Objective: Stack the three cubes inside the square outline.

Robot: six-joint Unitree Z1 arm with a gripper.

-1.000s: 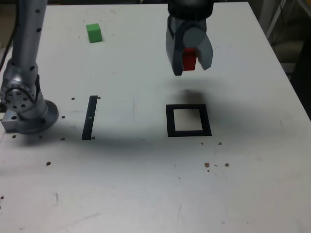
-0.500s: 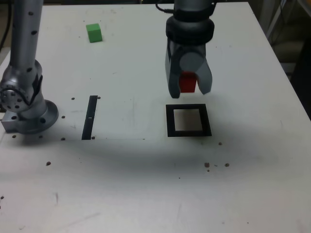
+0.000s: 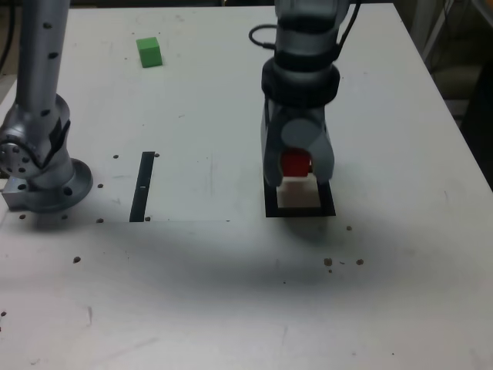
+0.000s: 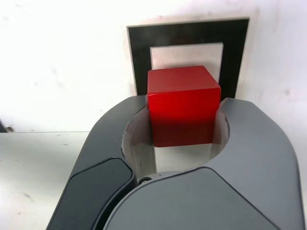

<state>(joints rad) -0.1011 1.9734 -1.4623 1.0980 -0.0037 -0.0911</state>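
Fingers: the fingers of the gripper (image 3: 296, 168) are pinching the red cube (image 4: 183, 103) by two opposite side faces, low over the square outline (image 3: 269, 210); whether the cube touches the tabletop yet cannot be told.

Red cube, handling: by its look a small solid block, rigid and light, with a smooth glossy skin that could slide in a slack grip. Flat parallel sides make the present side-to-side hold the sound one; its top and front faces stand clear of the fingers in the wrist view.

Square outline: a thick black frame with a pale centre, flat on the tabletop (image 3: 400, 293). In the wrist view the cube sits over the pale centre and looks about as wide as it, so there is little margin to either side; a straight descent and a clean release seem called for.

Green cube: well apart, near the far edge toward the exterior view's left (image 3: 149, 52), upright, with bare surface all round for a side grasp.

Yellow cube: not in view.

Other things: a thin black strip (image 3: 142, 186) lies flat between the arm's base (image 3: 42, 166) and the outline; no obstacle.

Open room: broad bare tabletop in front and toward the exterior view's right; the edges are well away from the outline.
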